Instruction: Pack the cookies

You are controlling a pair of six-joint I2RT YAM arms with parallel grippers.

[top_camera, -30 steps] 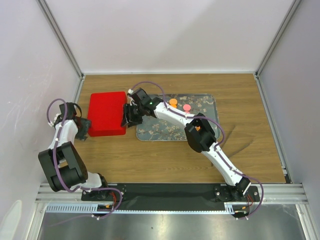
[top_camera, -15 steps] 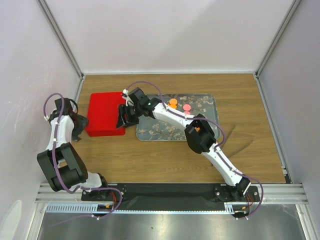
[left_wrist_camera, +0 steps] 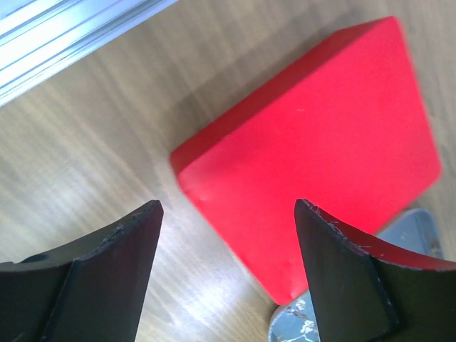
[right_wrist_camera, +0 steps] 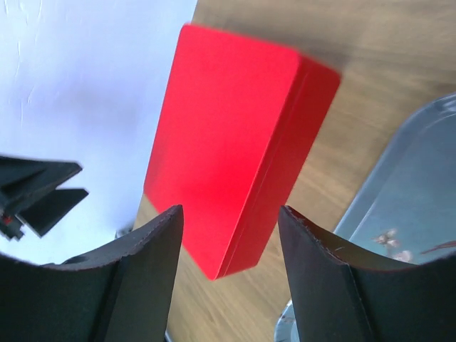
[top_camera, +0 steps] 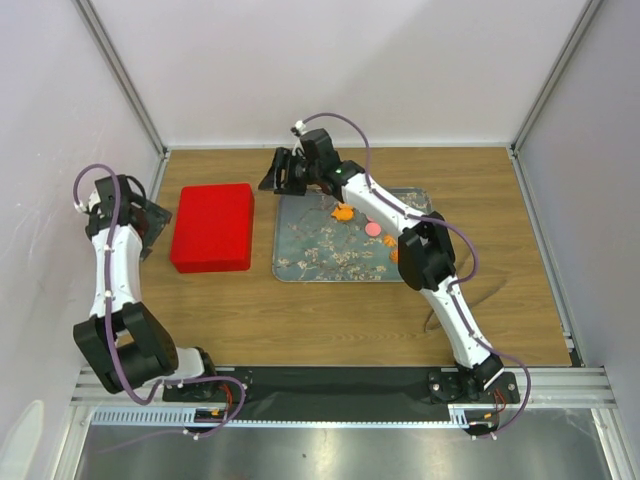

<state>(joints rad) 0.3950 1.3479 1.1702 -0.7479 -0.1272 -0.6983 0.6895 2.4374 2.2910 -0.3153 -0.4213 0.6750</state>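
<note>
Several cookies show in the top view, orange ones and pink, all lying on the floral tray. A flat red box with its lid on lies left of the tray. My left gripper hangs open just left of the box, which fills the left wrist view beyond the spread fingertips. My right gripper is open above the table behind the tray's far left corner. It looks down on the red box, with nothing between its fingertips.
The cell's walls stand close on the left, behind and on the right. A metal frame rail runs along the left wall's foot near my left gripper. The tray's rim lies beside the box's right edge. My left gripper's fingers show in the right wrist view.
Both grippers have drawn away from the red box's sides and opened wider. The right arm has swung up toward the back wall; the left has pulled back toward the left wall.
</note>
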